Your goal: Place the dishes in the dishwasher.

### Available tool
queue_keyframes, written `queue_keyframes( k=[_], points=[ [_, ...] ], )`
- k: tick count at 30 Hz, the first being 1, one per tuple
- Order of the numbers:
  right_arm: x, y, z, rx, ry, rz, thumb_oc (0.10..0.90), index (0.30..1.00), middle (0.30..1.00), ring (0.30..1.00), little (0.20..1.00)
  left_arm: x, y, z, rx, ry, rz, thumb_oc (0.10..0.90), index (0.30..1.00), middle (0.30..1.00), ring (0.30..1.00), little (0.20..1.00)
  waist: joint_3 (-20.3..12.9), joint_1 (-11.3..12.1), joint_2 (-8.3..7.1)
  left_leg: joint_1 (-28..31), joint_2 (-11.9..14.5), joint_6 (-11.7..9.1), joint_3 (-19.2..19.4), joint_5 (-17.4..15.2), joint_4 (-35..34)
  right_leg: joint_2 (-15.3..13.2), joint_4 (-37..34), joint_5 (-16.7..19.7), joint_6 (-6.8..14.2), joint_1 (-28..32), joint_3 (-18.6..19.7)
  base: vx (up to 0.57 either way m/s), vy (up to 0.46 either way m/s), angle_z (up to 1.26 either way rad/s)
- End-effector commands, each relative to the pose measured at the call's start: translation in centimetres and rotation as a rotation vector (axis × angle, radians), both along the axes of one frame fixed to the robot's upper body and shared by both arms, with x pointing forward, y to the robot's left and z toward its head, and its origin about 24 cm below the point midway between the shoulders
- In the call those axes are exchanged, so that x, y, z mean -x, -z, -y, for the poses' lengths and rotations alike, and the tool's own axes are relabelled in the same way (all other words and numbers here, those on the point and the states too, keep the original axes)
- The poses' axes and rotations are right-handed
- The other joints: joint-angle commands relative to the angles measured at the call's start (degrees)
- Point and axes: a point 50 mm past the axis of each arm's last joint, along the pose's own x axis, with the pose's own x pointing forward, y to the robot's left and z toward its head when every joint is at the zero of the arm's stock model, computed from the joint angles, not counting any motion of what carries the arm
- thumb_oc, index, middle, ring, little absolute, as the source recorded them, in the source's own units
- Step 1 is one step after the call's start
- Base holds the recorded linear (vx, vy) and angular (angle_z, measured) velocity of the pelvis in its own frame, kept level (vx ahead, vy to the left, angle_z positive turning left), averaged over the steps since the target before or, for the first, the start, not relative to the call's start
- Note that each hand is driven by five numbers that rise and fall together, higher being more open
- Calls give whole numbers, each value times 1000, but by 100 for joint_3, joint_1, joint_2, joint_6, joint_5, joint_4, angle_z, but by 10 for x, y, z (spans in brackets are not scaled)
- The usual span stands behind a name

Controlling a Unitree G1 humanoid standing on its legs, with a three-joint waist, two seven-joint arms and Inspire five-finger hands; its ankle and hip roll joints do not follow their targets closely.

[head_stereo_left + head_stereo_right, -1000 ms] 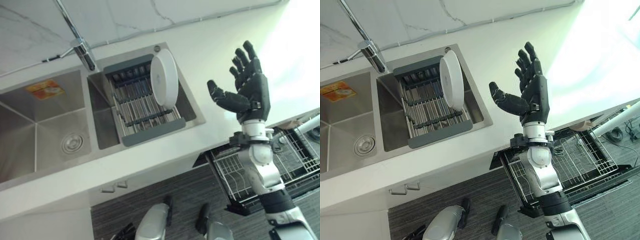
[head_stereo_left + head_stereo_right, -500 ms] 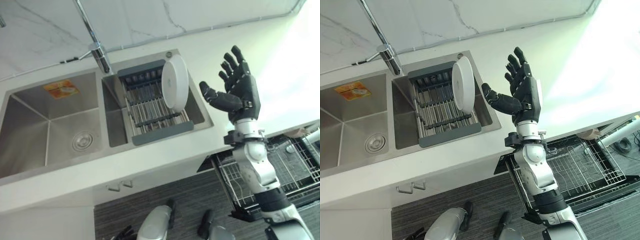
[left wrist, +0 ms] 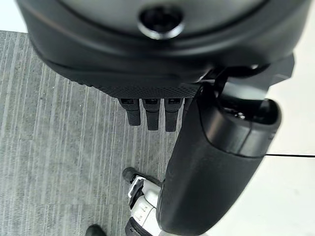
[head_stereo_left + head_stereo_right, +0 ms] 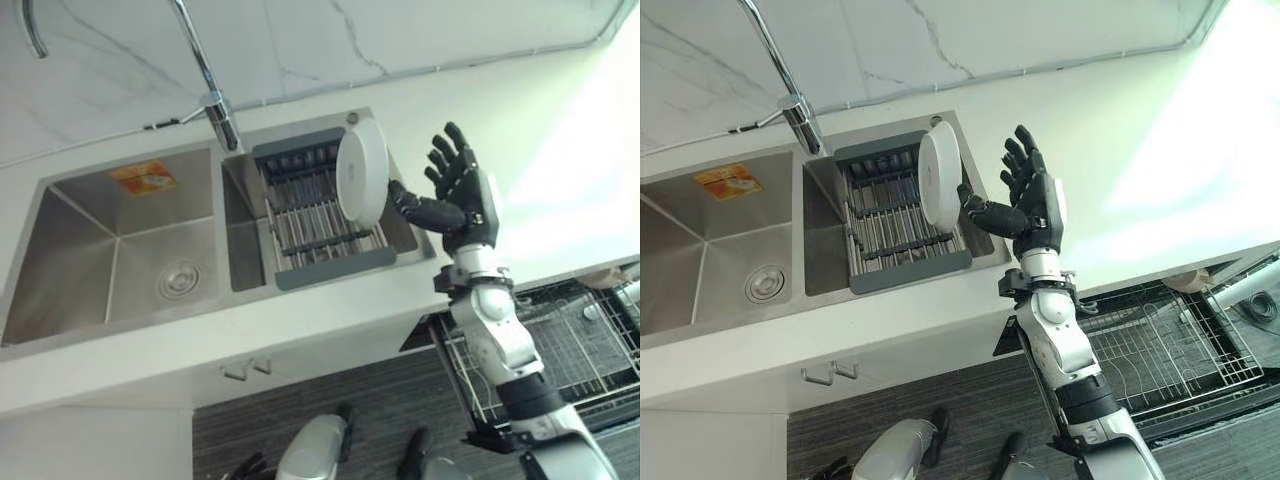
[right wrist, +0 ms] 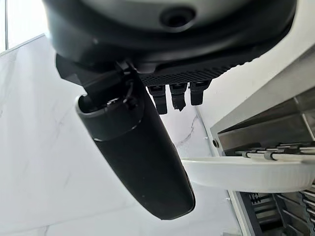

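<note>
A white plate (image 4: 362,172) stands on edge at the right end of the grey dish rack (image 4: 315,222) in the right sink basin. My right hand (image 4: 462,192) is raised beside the plate's right face, open, with its fingers spread upward. Its thumb (image 5: 142,157) reaches out to the plate's rim (image 5: 246,173); I cannot tell whether it touches. The fingers stay apart from the plate. My left hand (image 3: 211,147) hangs over the dark floor, fingers straight and holding nothing. The dishwasher's wire rack (image 4: 570,345) is pulled out at the lower right, below the counter.
A tall faucet (image 4: 205,75) rises behind the divider between the two basins. The left basin (image 4: 110,260) holds only its drain. White countertop (image 4: 530,130) runs to the right of the sink, and its front edge overhangs the dishwasher rack.
The camera has shifted. My right hand has moved left and down across the counter toward the plate, bringing its thumb up to the rim. The plate stands where it did in the rack.
</note>
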Motion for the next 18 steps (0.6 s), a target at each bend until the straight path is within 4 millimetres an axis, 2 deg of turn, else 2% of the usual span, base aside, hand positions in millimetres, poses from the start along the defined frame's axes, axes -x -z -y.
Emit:
queue_keyframes(
  k=[1,18],
  points=[
    [-4,-48,-15,-63,-54,226,800,900,900,900,900,24,-3,-24,-83,53,-68,800,900,900,900,900,-487,210,-116,34,234,-170,33,9,-361,-205,283,-711,266,295,66,51,-7,11],
    [-15,-50,-21,-23,-28,179,800,900,900,900,900,31,-2,-26,-70,80,-107,800,900,900,900,900,-440,310,7,9,111,-168,-133,85,-361,-245,283,-720,242,378,2,33,6,7]
  ],
)
